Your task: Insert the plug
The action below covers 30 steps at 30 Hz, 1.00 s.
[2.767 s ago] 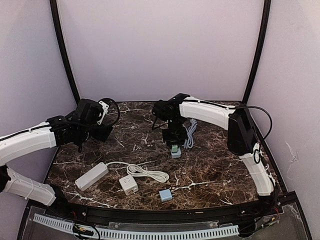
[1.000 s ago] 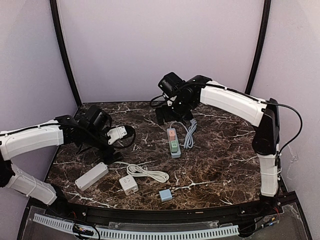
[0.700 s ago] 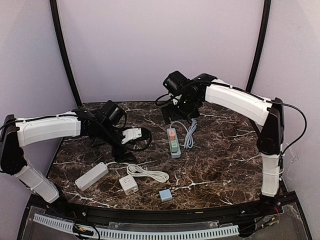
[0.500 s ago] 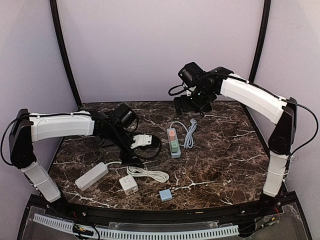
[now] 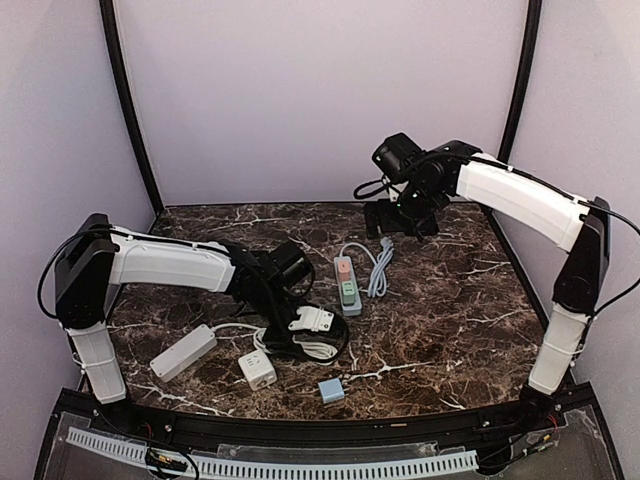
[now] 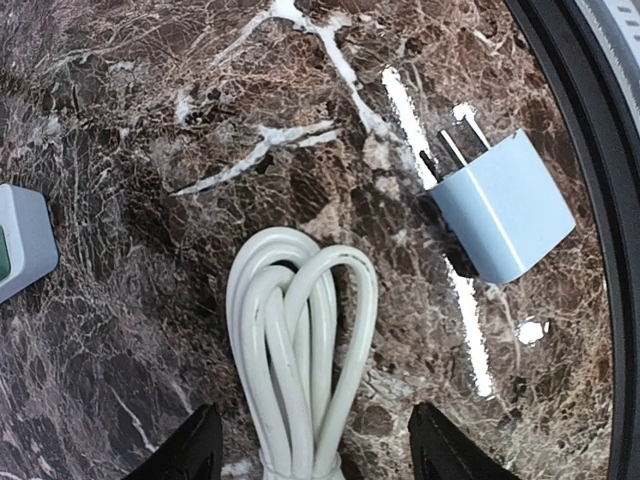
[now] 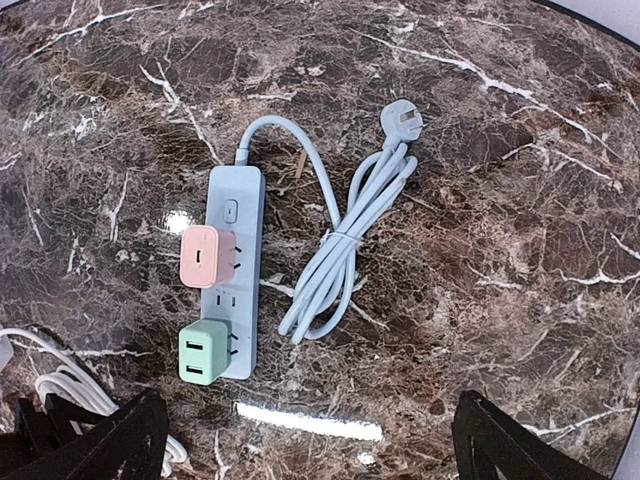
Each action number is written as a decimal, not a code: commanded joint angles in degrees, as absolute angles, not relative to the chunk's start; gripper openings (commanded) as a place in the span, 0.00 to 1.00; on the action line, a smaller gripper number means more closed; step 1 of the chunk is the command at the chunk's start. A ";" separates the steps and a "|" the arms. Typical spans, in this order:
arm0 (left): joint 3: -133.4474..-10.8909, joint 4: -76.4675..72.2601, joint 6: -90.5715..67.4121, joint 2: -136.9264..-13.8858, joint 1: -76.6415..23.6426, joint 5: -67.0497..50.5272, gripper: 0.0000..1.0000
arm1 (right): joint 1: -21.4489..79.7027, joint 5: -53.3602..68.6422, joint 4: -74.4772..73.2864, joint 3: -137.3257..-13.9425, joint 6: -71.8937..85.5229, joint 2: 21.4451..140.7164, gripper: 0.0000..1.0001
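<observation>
A light blue plug point(image 5: 331, 390) point(image 6: 500, 205) lies on its side near the table's front edge, two prongs showing. The grey power strip point(image 5: 346, 282) point(image 7: 233, 270) lies mid-table, with a pink adapter point(image 7: 208, 256) and a green adapter point(image 7: 205, 351) plugged in. My left gripper point(image 5: 298, 340) point(image 6: 315, 455) is low over a coiled white cable point(image 6: 300, 340). Its open jaws straddle the cable without touching it, and the blue plug lies just to its right. My right gripper point(image 5: 400, 222) point(image 7: 315, 445) hangs open, high behind the strip, holding nothing.
A white power strip point(image 5: 183, 352) and a white cube adapter point(image 5: 257, 369) lie front left. The grey strip's bundled cable point(image 7: 345, 235) lies beside it. A black rail point(image 6: 590, 120) borders the table's front edge, close to the blue plug.
My left arm swept from the table's left side right and forward, down over the white cable, its jaws narrowing. My right arm lifted off the strip, moving back and to the right.
</observation>
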<state>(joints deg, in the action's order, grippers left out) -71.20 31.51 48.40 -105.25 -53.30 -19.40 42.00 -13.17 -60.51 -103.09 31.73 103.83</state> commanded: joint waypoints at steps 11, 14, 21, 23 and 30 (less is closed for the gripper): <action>-69.27 27.14 50.40 -108.34 -53.84 -10.07 0.62 | 42.01 -11.84 -61.00 -103.00 33.75 101.14 0.98; -69.49 29.73 50.64 -108.28 -53.80 -11.38 0.65 | 42.01 -11.73 -61.12 -102.30 34.21 100.45 0.98; -69.37 33.28 50.09 -107.82 -53.81 -11.65 0.67 | 42.01 -11.54 -61.08 -99.61 35.45 98.39 0.98; -69.39 32.72 49.84 -108.67 -53.81 -10.67 0.62 | 41.97 -11.42 -60.94 -98.88 35.75 97.90 0.98; -71.32 31.69 49.42 -110.49 -53.86 -11.30 0.08 | 42.01 -11.42 -60.64 -98.59 36.20 97.08 0.98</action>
<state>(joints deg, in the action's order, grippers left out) -70.63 30.35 49.56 -109.16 -53.80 -10.83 42.00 -11.53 -60.45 -99.07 35.22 98.67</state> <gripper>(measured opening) 0.198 0.980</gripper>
